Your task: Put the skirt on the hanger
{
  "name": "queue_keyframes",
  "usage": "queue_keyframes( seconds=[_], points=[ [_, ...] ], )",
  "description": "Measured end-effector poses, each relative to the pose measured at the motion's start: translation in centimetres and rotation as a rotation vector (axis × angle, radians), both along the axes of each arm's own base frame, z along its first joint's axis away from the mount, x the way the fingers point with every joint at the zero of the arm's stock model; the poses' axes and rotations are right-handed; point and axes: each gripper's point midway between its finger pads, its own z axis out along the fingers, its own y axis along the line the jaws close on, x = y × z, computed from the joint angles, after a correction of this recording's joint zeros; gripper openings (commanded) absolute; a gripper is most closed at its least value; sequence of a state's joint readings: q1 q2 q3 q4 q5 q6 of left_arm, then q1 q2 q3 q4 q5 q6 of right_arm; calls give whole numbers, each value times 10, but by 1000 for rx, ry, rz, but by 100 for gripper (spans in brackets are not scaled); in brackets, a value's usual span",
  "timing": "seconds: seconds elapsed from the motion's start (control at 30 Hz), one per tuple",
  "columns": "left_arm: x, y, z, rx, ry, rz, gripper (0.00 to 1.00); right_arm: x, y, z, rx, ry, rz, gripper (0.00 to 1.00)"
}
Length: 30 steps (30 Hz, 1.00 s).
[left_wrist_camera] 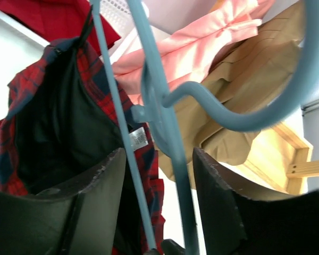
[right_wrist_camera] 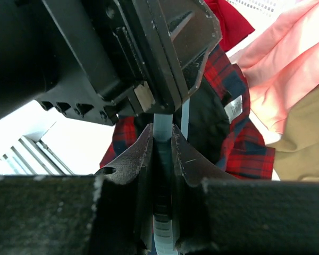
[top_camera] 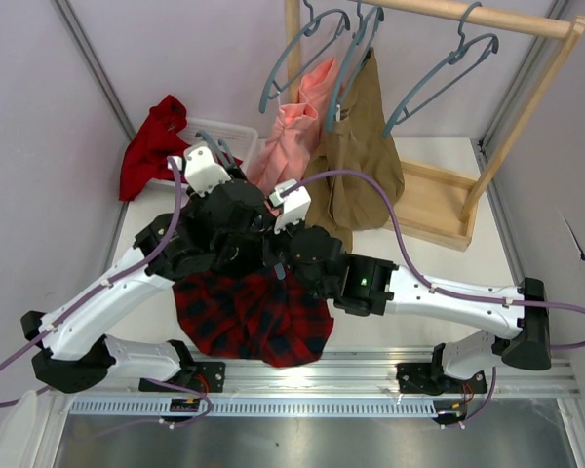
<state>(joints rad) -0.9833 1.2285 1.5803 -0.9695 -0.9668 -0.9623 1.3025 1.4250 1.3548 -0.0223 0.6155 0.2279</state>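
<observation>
Right claw (right_wrist_camera: 161,135) clenches the hanger (right_wrist_camera: 162,121); left claw (left_wrist_camera: 158,159) gapes around it, skirt (left_wrist_camera: 48,117) alongside.

The left arm (top_camera: 117,292) and right arm (top_camera: 448,292) hide the skirt's (top_camera: 244,322) top; the hanger's (left_wrist_camera: 158,114) hook is cut off.

The walls (top_camera: 29,117) are pale purple. They stand behind the left end effector (top_camera: 213,151) and far out on both sides of it. A grey metal pole (top_camera: 93,60) runs up the wall behind it, to its left. A wooden rack (top_camera: 439,210) stands behind it to its right, on the white tabletop (top_camera: 468,268). Nearer than the end effector, a silver rail (top_camera: 370,375) edges the tabletop, then comes a shiny metal sheet (top_camera: 302,439). The light is bright and even.
</observation>
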Motion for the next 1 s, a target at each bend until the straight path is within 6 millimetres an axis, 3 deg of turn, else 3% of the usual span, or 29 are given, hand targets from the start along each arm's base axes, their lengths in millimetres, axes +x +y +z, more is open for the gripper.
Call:
queue_keyframes(
  seconds=[0.2, 0.3, 0.33, 0.43, 0.47, 0.5, 0.57, 0.6, 0.63, 0.7, 0.83, 1.0],
  points=[
    [-3, -14, 1, 12, -22, -17, 41, -1, 2, 3, 19, 3, 7, 0],
    [-1, -18, 0, 17, -33, -2, 7, -1, 2, 3, 22, 4, 7, 0],
    [0, -20, 2, -6, -43, 5, 0, -2, 3, 4, 30, 7, 9, 0],
    [2, -24, 10, -58, -71, 13, 0, -2, 4, 8, 59, 11, 11, 0],
    [2, -23, 13, -63, -79, 9, 0, -3, 5, 10, 69, 12, 18, 5],
    [2, -23, 15, -65, -86, 6, 0, -3, 6, 12, 77, 15, 24, 23],
    [0, -22, 18, -60, -90, -11, 0, -7, 8, 14, 90, 29, 51, 44],
    [-1, -22, 19, -46, -89, -24, 0, -8, 8, 15, 92, 41, 67, 61],
    [-3, -20, 18, -25, -85, -34, 0, -10, 6, 15, 90, 55, 85, 66],
    [-7, -17, 18, 12, -74, -67, 0, -13, -3, 17, 80, 81, 117, 76],
    [-15, -27, 22, 10, -47, -168, 0, -15, -33, 36, 116, 143, 183, 80],
    [-40, -25, 21, 79, 27, -348, 0, 6, -113, 65, 148, 126, 33, 82]
  ],
)
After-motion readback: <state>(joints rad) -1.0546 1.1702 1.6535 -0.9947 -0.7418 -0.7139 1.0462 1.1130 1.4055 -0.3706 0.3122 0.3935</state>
